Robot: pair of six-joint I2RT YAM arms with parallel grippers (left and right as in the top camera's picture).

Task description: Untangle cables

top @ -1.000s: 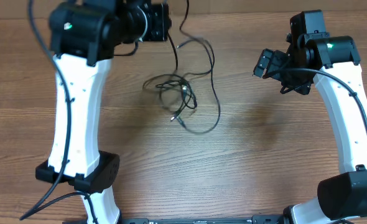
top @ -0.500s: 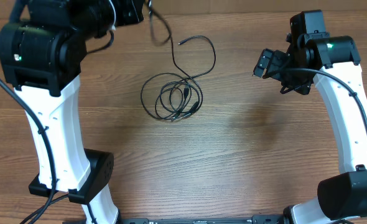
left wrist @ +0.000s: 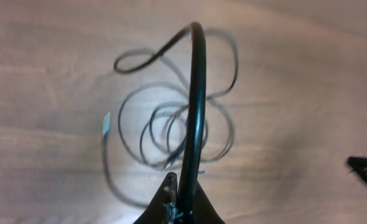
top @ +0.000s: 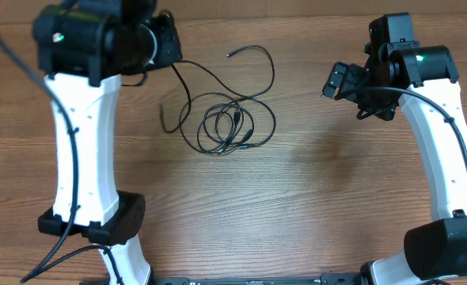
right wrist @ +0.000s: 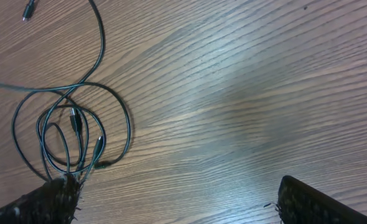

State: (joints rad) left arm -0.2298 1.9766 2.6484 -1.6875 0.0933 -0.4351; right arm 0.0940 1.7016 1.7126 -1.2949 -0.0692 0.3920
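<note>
The thin black cables (top: 227, 127) lie as a loose coil of loops on the wooden table, with one strand curling up to a plug end (top: 230, 55). My left gripper (top: 167, 49) is up and left of the coil, shut on one black cable strand that runs from it down to the coil. In the left wrist view the held strand (left wrist: 195, 93) rises from the shut fingers (left wrist: 182, 208) over the coil (left wrist: 171, 127), with a pale tip (left wrist: 106, 124) at the left. My right gripper (top: 338, 81) is open and empty, right of the coil (right wrist: 71, 134).
The wooden table (top: 313, 198) stretches to the front and right of the coil. The left arm's white column (top: 83, 150) stands left of the coil, and the right arm's column (top: 447, 158) stands at the far right.
My left gripper has moved a little to the left and lower with the cable strand. The strand now hangs down to the left of the coil. The right arm has not moved.
</note>
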